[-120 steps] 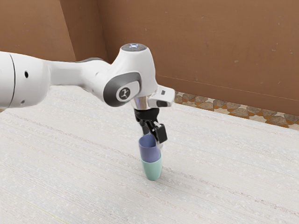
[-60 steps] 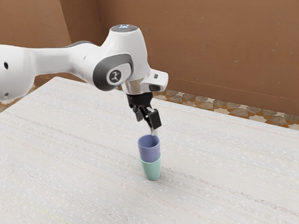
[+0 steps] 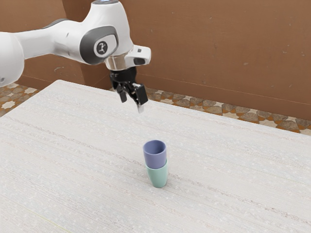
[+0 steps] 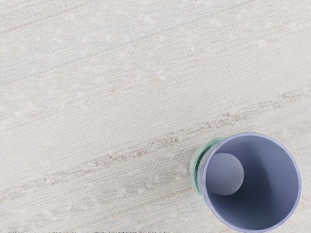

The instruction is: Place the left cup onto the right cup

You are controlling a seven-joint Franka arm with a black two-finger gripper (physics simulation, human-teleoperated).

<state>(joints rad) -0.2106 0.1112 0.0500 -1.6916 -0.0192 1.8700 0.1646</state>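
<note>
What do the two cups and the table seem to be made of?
Purple cup: probably matte plastic. It has even colour, a thin smooth wall and no glare.
Green cup: looks like the same matte plastic, with the purple cup's lower part hidden inside it.
Table: pale, dull, streaked and speckled. It could be light wood grain or a woven covering.

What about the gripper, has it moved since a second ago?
Yes. The gripper has lifted off the purple cup toward the exterior view's upper left; the cup stays on the green cup.
</note>
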